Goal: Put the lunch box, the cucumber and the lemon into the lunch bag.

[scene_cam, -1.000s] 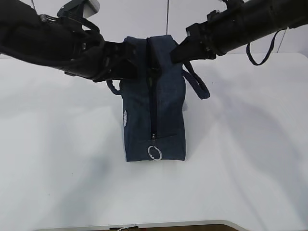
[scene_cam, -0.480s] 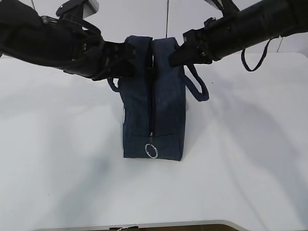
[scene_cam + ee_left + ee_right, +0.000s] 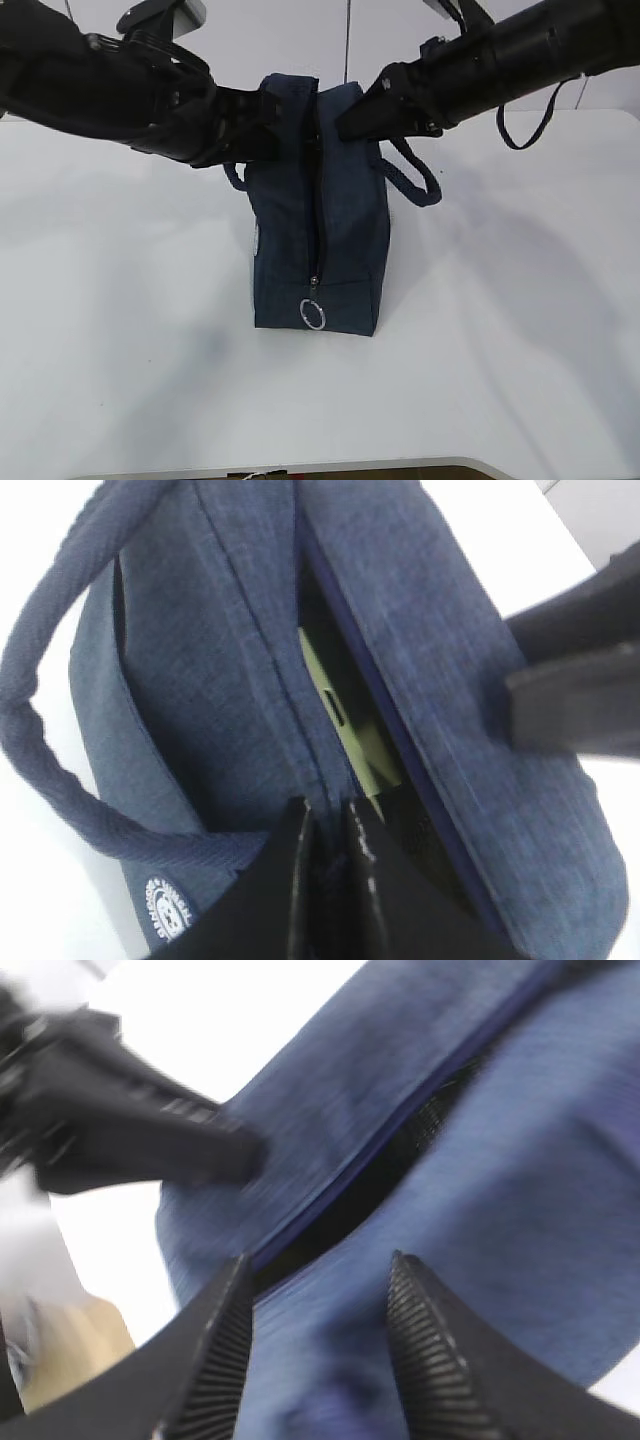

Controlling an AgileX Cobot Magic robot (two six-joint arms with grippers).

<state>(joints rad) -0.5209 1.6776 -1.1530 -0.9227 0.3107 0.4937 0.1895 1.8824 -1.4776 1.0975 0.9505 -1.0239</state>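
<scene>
On white table (image 3: 120, 380), upright lunch bag (image 3: 320, 230), pale wall (image 3: 280, 40) behind

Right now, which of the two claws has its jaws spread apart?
The right claw: its ribbed jaws stand apart over the lunch bag. The left claw is pinched shut on the bag's fabric edge.

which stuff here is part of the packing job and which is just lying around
Part of the job:
- lunch bag
- pale green lid of the lunch box, showing inside the bag's opening
- left end effector, pinching the bag's fabric
- right end effector, open over the bag

Lying about:
- nothing visible on the table
</scene>
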